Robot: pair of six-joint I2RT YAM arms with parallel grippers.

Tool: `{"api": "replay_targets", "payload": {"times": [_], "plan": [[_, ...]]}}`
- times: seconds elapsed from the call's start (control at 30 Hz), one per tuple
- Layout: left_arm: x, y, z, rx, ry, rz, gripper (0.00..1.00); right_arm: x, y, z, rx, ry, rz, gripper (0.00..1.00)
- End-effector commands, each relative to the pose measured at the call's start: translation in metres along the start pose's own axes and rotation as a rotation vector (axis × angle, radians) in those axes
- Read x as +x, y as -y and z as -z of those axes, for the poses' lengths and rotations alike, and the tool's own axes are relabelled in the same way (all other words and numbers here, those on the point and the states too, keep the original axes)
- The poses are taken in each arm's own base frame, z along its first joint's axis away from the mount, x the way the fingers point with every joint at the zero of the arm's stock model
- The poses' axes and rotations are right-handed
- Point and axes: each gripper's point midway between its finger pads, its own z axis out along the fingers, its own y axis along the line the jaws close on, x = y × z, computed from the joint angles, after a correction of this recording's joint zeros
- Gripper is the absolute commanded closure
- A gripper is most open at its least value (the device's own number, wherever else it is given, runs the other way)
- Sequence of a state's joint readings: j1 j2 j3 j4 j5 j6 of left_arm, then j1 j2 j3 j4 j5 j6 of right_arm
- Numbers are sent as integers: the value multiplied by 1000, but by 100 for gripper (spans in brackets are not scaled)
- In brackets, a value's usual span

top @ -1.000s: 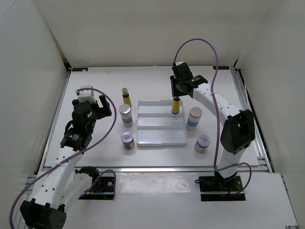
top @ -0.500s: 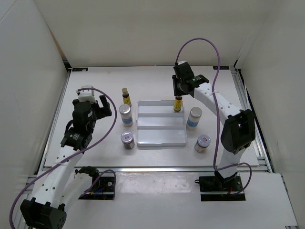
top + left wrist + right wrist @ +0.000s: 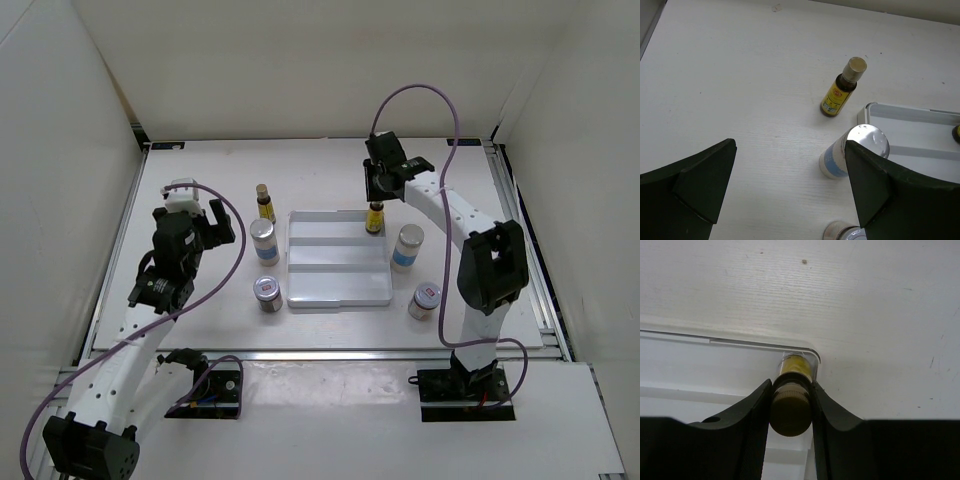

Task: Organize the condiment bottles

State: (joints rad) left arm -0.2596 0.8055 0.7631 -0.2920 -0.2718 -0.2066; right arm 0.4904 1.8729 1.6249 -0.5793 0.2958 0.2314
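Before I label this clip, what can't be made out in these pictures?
Right wrist: amber bottle, its label and most of its body hidden by its cap and the right pincer.
Left wrist: short bottle cut off by the bottom edge; white bottle partly behind the right pincer.
Top: labels too small to read.
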Motion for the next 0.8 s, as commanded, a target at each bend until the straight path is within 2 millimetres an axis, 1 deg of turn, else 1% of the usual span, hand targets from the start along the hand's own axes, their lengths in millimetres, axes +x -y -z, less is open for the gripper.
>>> {"api": "replay_targets", "payload": {"times": [0.0,0.03,0.07,0.1,0.13,0.17,0.2,0.23,0.27,0.3,0.33,0.37,0.4,0.43,0.47,0.5,0.53,0.57,0.6,0.63,0.67,0.7,0.73,0.77], "plan": [[-6,3,1,13,20,-2,0,-4,-9,-2,-47,18,-44,100],[-6,3,1,13,20,-2,0,-4,-9,-2,-47,18,-44,100],[-4,3,-1,12,12,-5,0,3,-9,-5,-43,3,-51,96],[-6,4,-1,13,20,-2,0,8,-10,-6,-50,-11,-49,90],[-6,4,-1,13,20,-2,0,6,-10,-3,-53,-3,-50,75],[-8,6,-1,26,27,0,0,4,-9,3,-54,1,-51,57],[-6,6,-3,24,18,-2,0,6,-8,7,-53,-3,-60,32],[-5,8,-3,34,16,8,0,-3,-3,19,-40,32,-67,20],[-8,9,-3,36,24,11,0,-6,0,25,-29,43,-69,9],[-6,16,-3,76,16,10,0,-7,5,33,-11,48,-69,1],[-5,20,-2,99,11,10,0,-12,10,45,2,71,-74,1],[-9,26,-5,121,5,18,0,-17,15,53,17,91,-79,1],[-14,36,-5,166,1,19,0,-28,21,69,33,132,-74,1],[-36,44,-3,193,24,34,0,-31,35,78,95,154,-68,1],[-45,51,-5,214,17,42,0,-36,40,87,112,179,-76,1],[-29,64,-19,246,-87,24,8,-47,46,106,108,227,-86,1],[-60,74,-23,266,-63,28,10,-51,48,114,104,247,-82,1],[-60,79,-32,267,-100,23,10,-53,45,122,81,260,-85,1],[-37,88,-58,266,-205,5,12,-62,46,139,59,303,-97,1],[-30,89,-65,253,-261,-3,13,-62,45,146,44,306,-88,1],[-40,98,-72,265,-249,4,13,-60,44,152,30,307,-87,1],[-25,100,-88,253,-296,-3,11,-63,44,165,11,333,-93,1],[-22,102,-95,250,-308,-5,9,-58,42,170,-13,318,-86,1],[-26,105,-101,251,-304,-4,9,-59,41,178,-28,334,-89,1]]}}
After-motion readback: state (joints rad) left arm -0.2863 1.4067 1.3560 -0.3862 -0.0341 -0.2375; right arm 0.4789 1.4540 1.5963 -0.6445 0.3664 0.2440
